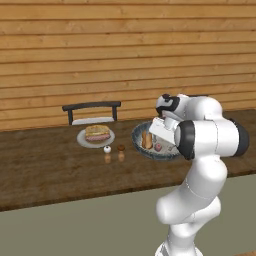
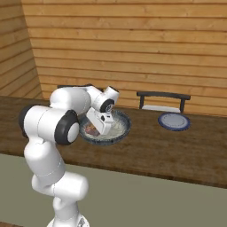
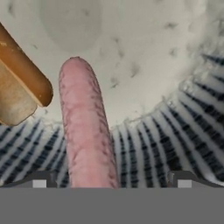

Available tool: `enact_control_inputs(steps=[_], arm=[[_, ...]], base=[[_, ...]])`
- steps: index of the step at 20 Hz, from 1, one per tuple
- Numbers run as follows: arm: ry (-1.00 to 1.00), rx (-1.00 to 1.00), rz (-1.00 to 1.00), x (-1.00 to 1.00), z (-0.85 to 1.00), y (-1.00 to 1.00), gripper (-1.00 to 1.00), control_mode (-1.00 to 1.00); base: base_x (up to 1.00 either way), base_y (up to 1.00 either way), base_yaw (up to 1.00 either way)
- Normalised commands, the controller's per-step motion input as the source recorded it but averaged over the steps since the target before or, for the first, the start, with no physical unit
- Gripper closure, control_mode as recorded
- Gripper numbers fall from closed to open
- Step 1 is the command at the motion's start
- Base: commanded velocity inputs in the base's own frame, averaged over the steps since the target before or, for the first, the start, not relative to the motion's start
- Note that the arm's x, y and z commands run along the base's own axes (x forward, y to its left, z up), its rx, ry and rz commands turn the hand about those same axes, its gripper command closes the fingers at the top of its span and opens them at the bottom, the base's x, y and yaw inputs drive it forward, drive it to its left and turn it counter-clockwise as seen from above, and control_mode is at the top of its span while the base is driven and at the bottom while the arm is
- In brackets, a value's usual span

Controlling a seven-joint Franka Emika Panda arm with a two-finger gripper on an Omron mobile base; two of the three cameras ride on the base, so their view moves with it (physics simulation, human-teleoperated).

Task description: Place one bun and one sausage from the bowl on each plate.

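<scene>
Pink sausage (image 3: 85, 131) between wide-open gripper (image 3: 111, 183) fingers, bun (image 3: 19, 83) beside it, speckled bowl (image 3: 175, 127) beneath, no readable writing

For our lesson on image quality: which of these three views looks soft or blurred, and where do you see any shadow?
Hand view: the sausage and bowl ribs look soft, magnified. Left base view: coarse render, small shakers blurry. Right base view: faint shadow beside the blue plate, wall lit evenly.

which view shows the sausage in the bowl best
The hand view: the sausage lies close up between the open gripper fingertips, in the bowl. The left base view shows a small pink bit; in the right base view the hand mostly covers it.
</scene>
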Motion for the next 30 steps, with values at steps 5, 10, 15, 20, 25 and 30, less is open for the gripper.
enact_control_inputs(steps=[5,10,15,20,25,30], arm=[[0.00,-0.02,0.00,0.07,-0.02,0.06,-1.00,-1.00],[0.00,0.00,0.00,0.03,-0.06,0.04,-1.00,-1.00],[0.00,0.00,0.00,0.00,-0.06,0.02,-1.00,-1.00],[0.00,0.00,0.00,0.00,-0.08,0.00,-1.00,-1.00],[0.00,0.00,0.00,0.00,-0.08,0.00,1.00,-1.00],[0.00,0.00,0.00,0.00,0.00,0.00,1.00,-1.00]], base=[[0.00,0.00,0.00],[0.00,0.00,0.00],[0.00,0.00,0.00],[0.00,0.00,0.00],[0.00,0.00,0.00],[0.00,0.00,0.00]])
